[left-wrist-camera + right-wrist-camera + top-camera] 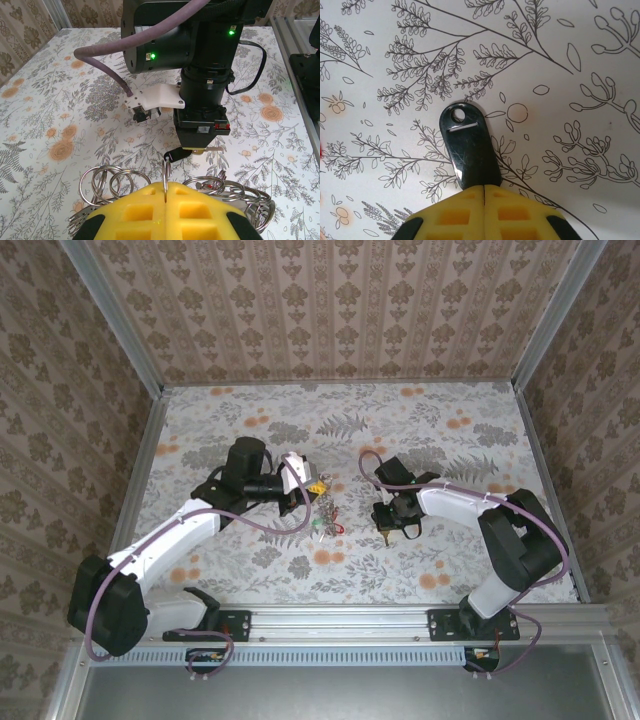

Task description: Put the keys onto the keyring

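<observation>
Both closed: left pincer [165,186] grips keyring [164,174] edge-on; right pincer [484,189] grips black key [467,145], just beyond left pincer.

I read the left arm [165,535] as reaching from its base at 7 o'clock toward 1 o'clock, with the wrist turned to 3 o'clock. Left gripper [165,197]: pads pressed together, pinching a ring [165,172]. The right arm [500,530] folds from 5 o'clock and its forearm runs toward 9 o'clock. Right gripper [484,197]: pads closed, clamping a black key [469,150].
</observation>
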`<act>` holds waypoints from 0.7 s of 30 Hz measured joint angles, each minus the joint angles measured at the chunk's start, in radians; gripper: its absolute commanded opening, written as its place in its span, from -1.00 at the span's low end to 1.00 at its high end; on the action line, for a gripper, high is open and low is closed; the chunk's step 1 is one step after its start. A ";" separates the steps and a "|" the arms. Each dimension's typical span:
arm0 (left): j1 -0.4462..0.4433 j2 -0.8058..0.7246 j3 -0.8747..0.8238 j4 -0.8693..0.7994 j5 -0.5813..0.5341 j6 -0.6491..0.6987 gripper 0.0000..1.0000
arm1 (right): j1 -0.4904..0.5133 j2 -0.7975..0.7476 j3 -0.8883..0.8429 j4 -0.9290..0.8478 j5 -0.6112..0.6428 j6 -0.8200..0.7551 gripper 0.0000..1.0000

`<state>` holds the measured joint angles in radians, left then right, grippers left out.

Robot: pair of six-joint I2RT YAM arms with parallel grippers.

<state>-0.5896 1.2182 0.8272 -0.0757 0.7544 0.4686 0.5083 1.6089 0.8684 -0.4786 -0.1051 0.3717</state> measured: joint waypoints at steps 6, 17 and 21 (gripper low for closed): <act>0.000 0.000 0.000 0.002 0.000 0.000 -1.00 | 0.000 -0.053 -0.014 0.008 0.014 -0.002 -1.00; 0.000 0.033 -0.002 0.053 0.032 -0.001 -1.00 | 0.000 -0.470 -0.076 0.112 0.048 -0.087 -1.00; -0.014 0.044 -0.002 0.065 0.041 -0.001 -1.00 | 0.000 -0.616 -0.137 0.201 0.024 -0.179 -1.00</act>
<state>-0.6041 1.2625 0.8253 -0.0105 0.7956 0.4679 0.5079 0.9924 0.7319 -0.2771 -0.0814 0.1925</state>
